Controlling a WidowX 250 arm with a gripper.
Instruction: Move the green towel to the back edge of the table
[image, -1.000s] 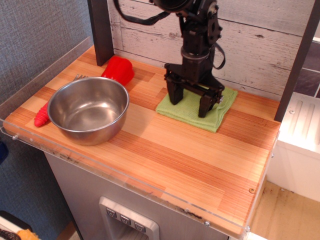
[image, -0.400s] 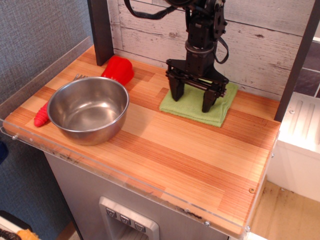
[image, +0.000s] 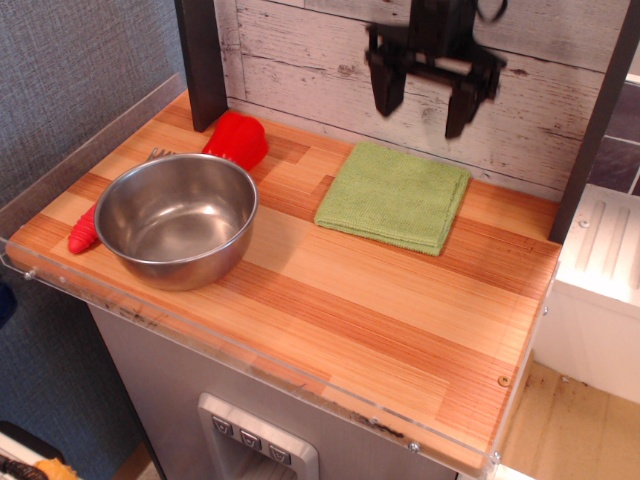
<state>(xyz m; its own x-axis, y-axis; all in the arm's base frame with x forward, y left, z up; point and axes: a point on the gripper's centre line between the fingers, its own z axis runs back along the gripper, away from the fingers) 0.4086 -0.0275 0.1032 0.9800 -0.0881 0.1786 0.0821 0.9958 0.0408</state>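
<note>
Left to right on the counter: a red ridged plastic piece pokes out at the left edge, partly hidden behind the steel bowl. Can't tell what it is, toy food maybe. A red object, pepper-shaped, sits behind the bowl near the wall. Something grey shows between it and the bowl, too little to name.

Green towel lies flat and folded at the back right of the counter, far edge close to the plank wall, not quite touching it from this angle.

Pincer is up in the air above and behind the towel, in front of the wall. Fingers spread wide, nothing held, clear of the cloth.

Risks from here:
- Another descent could snag the top fold and lift or unfold a layer, since the layered edges sit loose.
- Pushing further back could bunch the towel against the wall.
- A leftward sweep at low height would hit the pepper or the bowl rim.

My read: placement looks essentially done and the safest move is retracting upward.
</note>
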